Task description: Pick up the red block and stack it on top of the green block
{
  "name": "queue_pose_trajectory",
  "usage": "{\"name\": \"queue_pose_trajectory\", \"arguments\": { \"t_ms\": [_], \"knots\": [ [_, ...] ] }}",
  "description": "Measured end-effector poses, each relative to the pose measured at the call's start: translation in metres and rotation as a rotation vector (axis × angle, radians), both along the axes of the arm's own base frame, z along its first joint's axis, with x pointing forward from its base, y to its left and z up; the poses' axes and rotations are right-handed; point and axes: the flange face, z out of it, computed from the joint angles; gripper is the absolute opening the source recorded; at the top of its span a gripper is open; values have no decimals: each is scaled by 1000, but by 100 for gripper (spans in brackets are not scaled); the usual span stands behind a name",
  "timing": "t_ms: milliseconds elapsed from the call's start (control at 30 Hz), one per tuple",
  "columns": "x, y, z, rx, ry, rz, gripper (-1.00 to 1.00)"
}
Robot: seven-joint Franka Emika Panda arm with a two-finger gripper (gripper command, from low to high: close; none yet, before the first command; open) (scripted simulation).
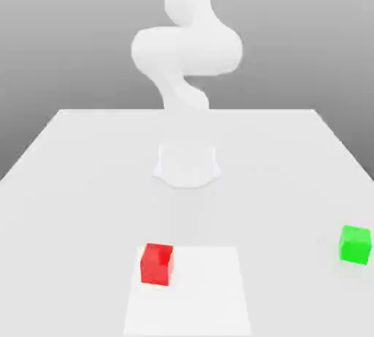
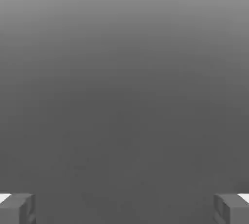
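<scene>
The red block (image 1: 156,263) rests on the white table (image 1: 80,175) near its front edge, at the exterior view's left of centre. The green block (image 1: 355,244) sits on the table far toward the exterior view's right, well apart from the red one. The white arm (image 1: 186,50) rises from its base (image 1: 187,164) at the table's middle and bends high above both blocks. In the hand view my gripper (image 2: 124,209) is open, its two grey fingertips (image 2: 17,208) stand far apart with nothing between them, and plain grey background lies beyond.
A brighter white square patch (image 1: 201,292) lies on the table by the front edge; the red block stands on its corner. The table's back edge (image 1: 187,111) runs behind the arm's base.
</scene>
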Motion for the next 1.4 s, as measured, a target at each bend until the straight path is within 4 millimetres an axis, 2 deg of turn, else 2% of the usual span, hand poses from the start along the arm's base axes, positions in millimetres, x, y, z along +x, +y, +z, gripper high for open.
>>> {"name": "queue_pose_trajectory", "arguments": {
  "t_ms": [133,200,300,400,500,600,633,967,1000,1200,1400],
  "knots": [
    [44,-9,-99,-46,157,-50,0],
    [57,-17,-149,-55,233,-70,0],
    [64,-31,-224,-53,348,-95,0],
    [58,-44,-299,-31,464,-114,0],
    [38,-54,-372,14,579,-125,0],
    [10,-55,-430,76,675,-129,0],
    [4,-56,-443,91,693,-131,0],
    [-2,-55,-512,105,709,-132,0],
    [-3,-55,-517,104,711,-132,-100],
    [-3,-54,-519,103,711,-131,-100],
    [1,-55,-485,106,704,-134,-100]
  ]
}}
